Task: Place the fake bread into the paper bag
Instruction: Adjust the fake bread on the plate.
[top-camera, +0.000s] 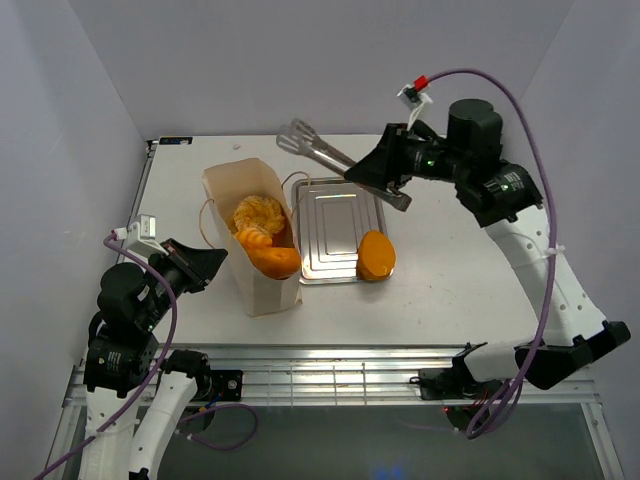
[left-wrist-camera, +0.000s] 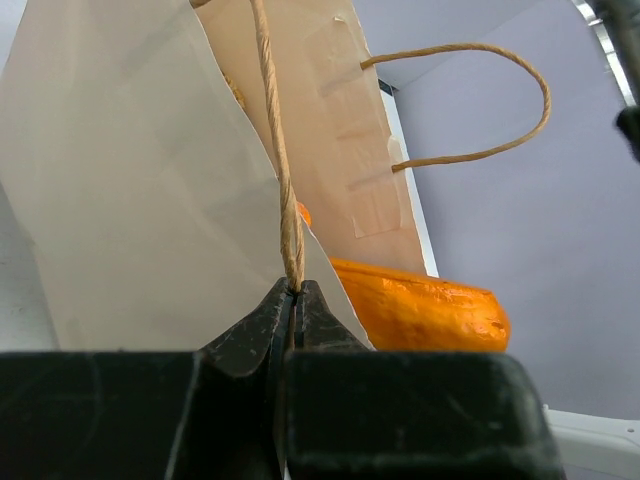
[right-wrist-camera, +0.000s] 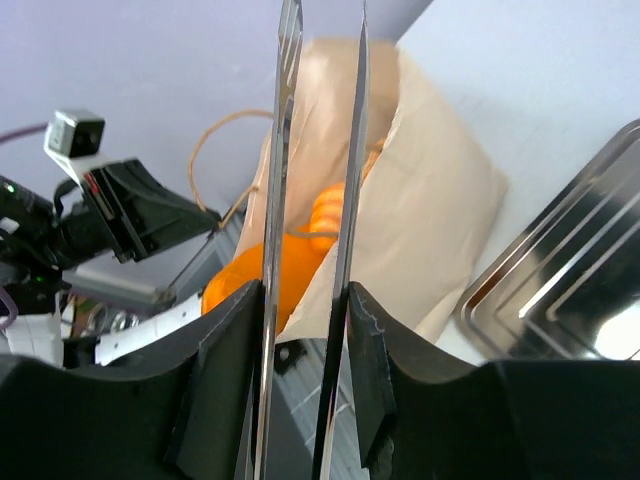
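Fake bread (top-camera: 262, 215) fills the mouth of the paper bag (top-camera: 262, 290) in the overhead view: a round braided piece lies deepest, and a long loaf (top-camera: 275, 260) lies nearer the arms. The bag rests on the white counter (top-camera: 450, 270), touching the left side of a silver tray (top-camera: 335, 215). One more golden roll (top-camera: 376, 256) sits outside the bag at the tray's near right corner, overlapping its rim. The left end effector (top-camera: 212, 262) is just beside the bag's left wall. The right end effector (top-camera: 372, 172) hangs above the far side of the tray, holding metal tongs (top-camera: 315, 145) whose tips point toward the far left. In the left wrist view, the left end effector (left-wrist-camera: 295, 297) is fully closed, its two dark fingertips pinching a thin cord handle (left-wrist-camera: 275, 150) that runs straight up, taut, in front of the pale bag (left-wrist-camera: 130, 200). A glossy orange loaf (left-wrist-camera: 420, 310) pokes out past the bag's edge on the right, and the second handle (left-wrist-camera: 470, 46) loops free above it. In the right wrist view, the right end effector (right-wrist-camera: 305, 300) is partly closed around the tongs (right-wrist-camera: 285, 150), one finger pressing on the outside of each metal arm, and the arms stand slightly apart. Beyond the tongs lie the bag (right-wrist-camera: 430, 200) with orange bread (right-wrist-camera: 240, 285) showing at its opening, the tray (right-wrist-camera: 560, 300) at right, and the left arm (right-wrist-camera: 120, 215) at far left.
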